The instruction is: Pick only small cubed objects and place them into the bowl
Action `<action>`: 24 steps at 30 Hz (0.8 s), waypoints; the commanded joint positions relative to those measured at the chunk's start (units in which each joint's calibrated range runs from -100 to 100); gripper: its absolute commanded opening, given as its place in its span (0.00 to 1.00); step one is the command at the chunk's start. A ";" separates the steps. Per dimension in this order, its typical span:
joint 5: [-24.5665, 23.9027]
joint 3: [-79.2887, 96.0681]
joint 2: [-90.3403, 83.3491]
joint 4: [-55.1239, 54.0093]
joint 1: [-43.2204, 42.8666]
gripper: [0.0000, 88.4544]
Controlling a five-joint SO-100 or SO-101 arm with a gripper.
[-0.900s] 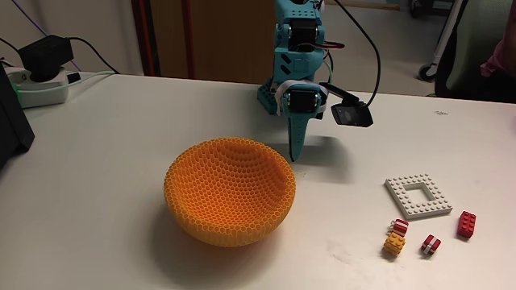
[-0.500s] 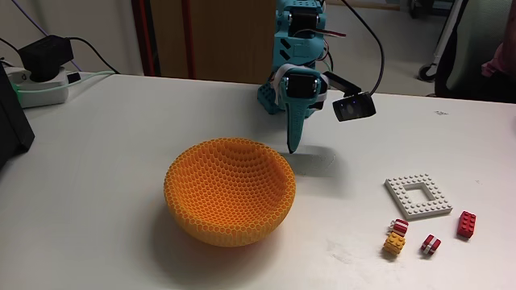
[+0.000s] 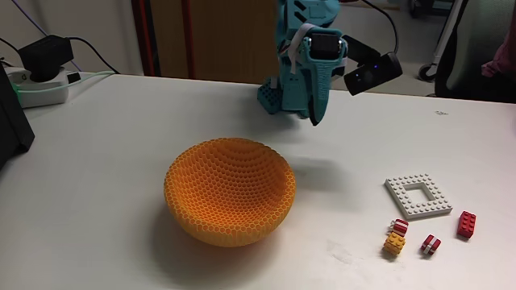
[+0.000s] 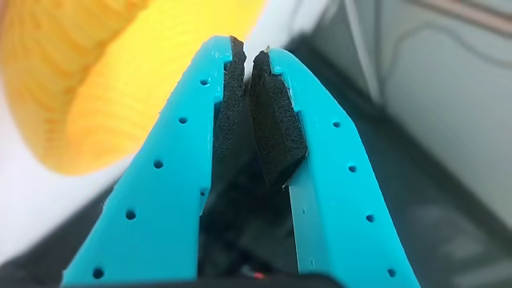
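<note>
Teal hand [image 3: 316, 119] is now hanging well above the worktop [image 3: 113, 145], having lifted off a low pose by the orange bowl's [image 3: 230, 190] rim and swung to approx. 3 o'clock; tip is pointing down, w/ the wrist cam [image 3: 371, 74] riding higher too. Wrist view: foam pads [image 4: 276, 132] are sitting nearly together, nothing between them, i.e. hand [image 4: 250, 64] narrow and empty. Judgement: arm is transiting twd. the bricks, no cube picked yet. Small cubes are lying at approx. 4–5 o'clock from the hand, well apart from it: yellow-orange cube [image 3: 394, 242], striped cube [image 3: 399, 226] touching it, second striped cube [image 3: 430, 243] near. Bowl is lying at approx. 7 o'clock from hand, looking empty.
</note>
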 commanded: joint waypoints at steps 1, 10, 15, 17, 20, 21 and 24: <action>0.10 -10.32 11.34 0.64 -1.03 0.00; 1.27 -23.13 23.65 6.55 -9.60 0.00; 1.76 -30.54 36.15 7.07 -11.84 0.00; 2.10 -33.52 41.55 7.07 -13.24 0.00; 2.34 -38.72 48.94 7.42 -16.03 0.00; 2.39 -40.75 51.30 7.68 -16.87 0.00; 2.83 -46.04 57.93 8.55 -19.11 0.00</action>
